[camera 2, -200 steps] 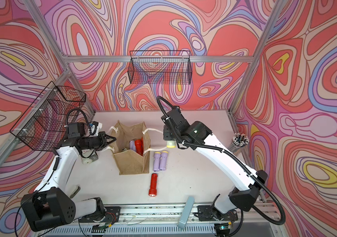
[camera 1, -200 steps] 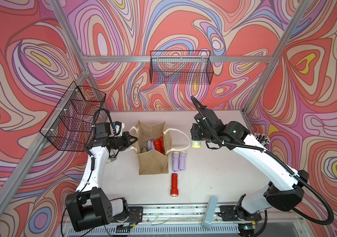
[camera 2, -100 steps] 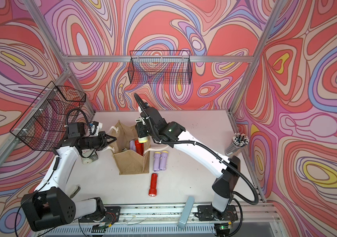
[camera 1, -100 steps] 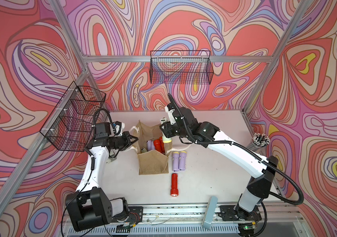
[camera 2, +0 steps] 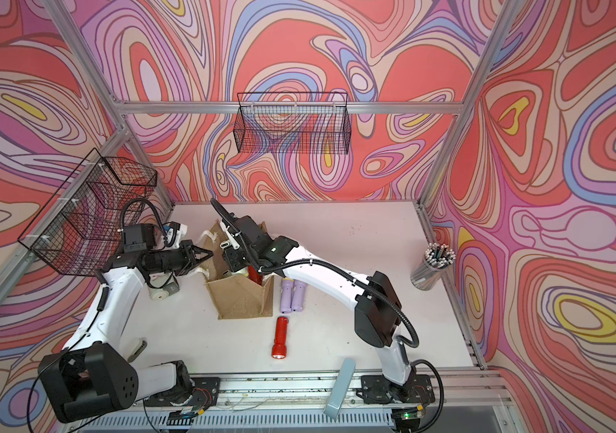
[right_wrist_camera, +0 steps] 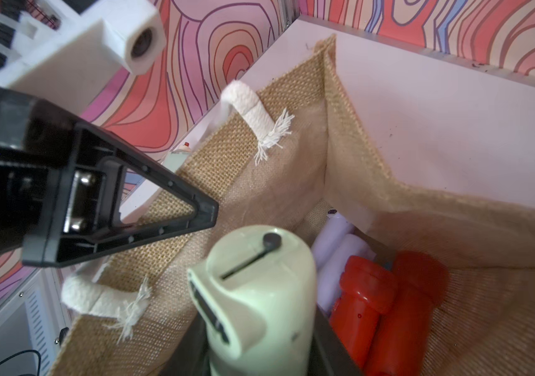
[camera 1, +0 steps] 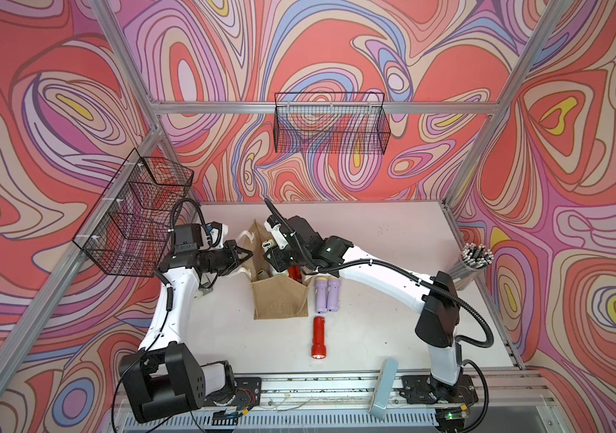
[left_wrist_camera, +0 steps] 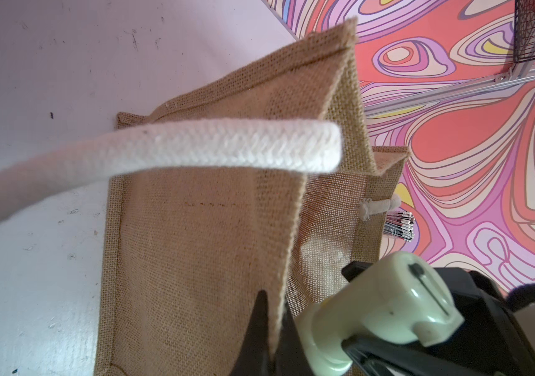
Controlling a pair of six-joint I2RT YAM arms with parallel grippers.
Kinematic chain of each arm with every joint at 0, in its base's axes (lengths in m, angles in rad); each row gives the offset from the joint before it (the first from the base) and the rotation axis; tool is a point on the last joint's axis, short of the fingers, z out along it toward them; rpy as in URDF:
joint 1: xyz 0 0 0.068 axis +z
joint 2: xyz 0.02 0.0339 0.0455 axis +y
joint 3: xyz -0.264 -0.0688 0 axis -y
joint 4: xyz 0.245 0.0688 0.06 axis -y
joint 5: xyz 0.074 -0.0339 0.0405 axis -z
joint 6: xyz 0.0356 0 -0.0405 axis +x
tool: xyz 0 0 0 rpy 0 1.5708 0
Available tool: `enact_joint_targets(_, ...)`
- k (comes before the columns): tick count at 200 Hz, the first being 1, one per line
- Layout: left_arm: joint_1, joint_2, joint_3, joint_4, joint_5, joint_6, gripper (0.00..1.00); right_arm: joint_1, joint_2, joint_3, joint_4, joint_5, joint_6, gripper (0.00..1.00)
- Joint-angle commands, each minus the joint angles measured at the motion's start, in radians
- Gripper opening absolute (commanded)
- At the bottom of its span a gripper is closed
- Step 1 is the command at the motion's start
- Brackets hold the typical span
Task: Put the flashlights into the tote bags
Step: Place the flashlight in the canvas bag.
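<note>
Burlap bag holds several flashlights; our right gripper, clamped on a green one, hangs over its mouth, left gripper pinching the rim. A lilac pair and a red one lie outside.

The boxy tan burlap tote bag stands upright and open on the table. Inside it lie two red plastic flashlights and some lilac flashlights. A pale green plastic flashlight is over its mouth. Just beside the bag lie two lilac plastic flashlights together, and one red flashlight lies near them.
</note>
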Motion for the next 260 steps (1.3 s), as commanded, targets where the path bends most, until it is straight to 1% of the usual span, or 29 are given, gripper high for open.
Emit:
enact_joint_targets(1, -0.001, 0.006, -0.008, 0.015, 0.029, -0.004, 0.0, 0.001, 0.032, 0.034, 0.004, -0.029, -0.014, 0.19)
enact_joint_targets(91, -0.001, 0.008, -0.006, 0.011, 0.025, 0.0, 0.0, -0.003, 0.159, 0.081, -0.202, -0.049, 0.082, 0.19)
enact_joint_targets(124, 0.0, 0.008, -0.006, 0.009, 0.025, 0.003, 0.0, -0.013, 0.198, 0.102, -0.305, -0.055, 0.121, 0.19)
enact_joint_targets(188, 0.0, 0.006, -0.007, 0.008, 0.024, 0.002, 0.0, -0.044, 0.199, 0.039, -0.347, -0.023, 0.193, 0.2)
enact_joint_targets(201, -0.002, 0.008, -0.006, 0.008, 0.025, 0.002, 0.0, -0.046, 0.207, 0.043, -0.359, -0.014, 0.197, 0.22)
enact_joint_targets(219, -0.001, 0.008, -0.005, 0.008, 0.024, 0.002, 0.0, -0.047, 0.229, 0.069, -0.397, -0.004, 0.198, 0.32)
enact_joint_targets(237, -0.002, 0.007, -0.006, 0.008, 0.024, 0.002, 0.0, -0.046, 0.238, 0.088, -0.418, 0.004, 0.197, 0.36)
enact_joint_targets(260, 0.0, 0.007, -0.005, 0.007, 0.024, 0.001, 0.0, -0.046, 0.238, 0.099, -0.424, 0.003, 0.188, 0.47)
